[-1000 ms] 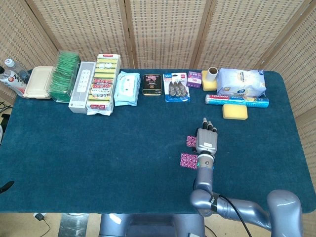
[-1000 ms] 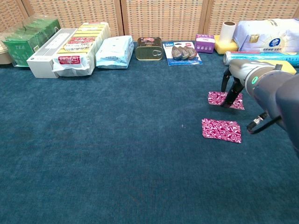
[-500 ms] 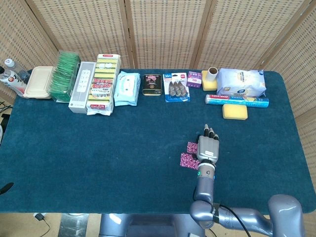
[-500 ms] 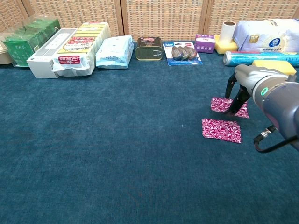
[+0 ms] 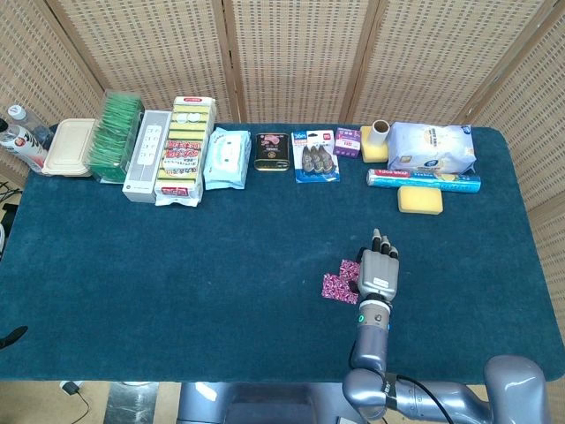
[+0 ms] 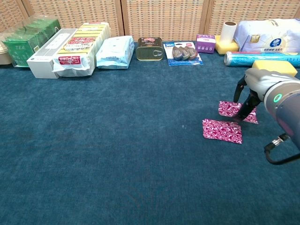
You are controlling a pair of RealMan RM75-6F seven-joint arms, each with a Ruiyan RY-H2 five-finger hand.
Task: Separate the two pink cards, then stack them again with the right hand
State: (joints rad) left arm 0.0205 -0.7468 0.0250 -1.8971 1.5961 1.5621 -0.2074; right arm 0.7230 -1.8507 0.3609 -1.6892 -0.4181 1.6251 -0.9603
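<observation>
Two pink patterned cards lie on the blue cloth to the right of centre. The nearer card point(image 6: 222, 131) point(image 5: 335, 287) lies flat and free. The farther card point(image 6: 229, 108) point(image 5: 348, 267) is partly covered by my right hand point(image 5: 378, 274) point(image 6: 249, 89), which holds it with its fingertips point(image 6: 247, 108) on the card's right part. That card's near edge comes right up to the far right corner of the nearer card. Of my left hand only a black fingertip shows, at the left edge of the head view.
Along the back edge stand a tea box point(image 5: 116, 134), a white box point(image 5: 146, 155), sponge packs point(image 5: 184, 150), wipes point(image 5: 225, 157), a tin point(image 5: 272, 150), a clip pack point(image 5: 316, 155), a foil roll point(image 5: 424, 179) and a yellow sponge point(image 5: 419, 200).
My right hand has drawn back toward me and a little to the right, taking the farther card along. The gap between the two cards has closed to almost nothing.
</observation>
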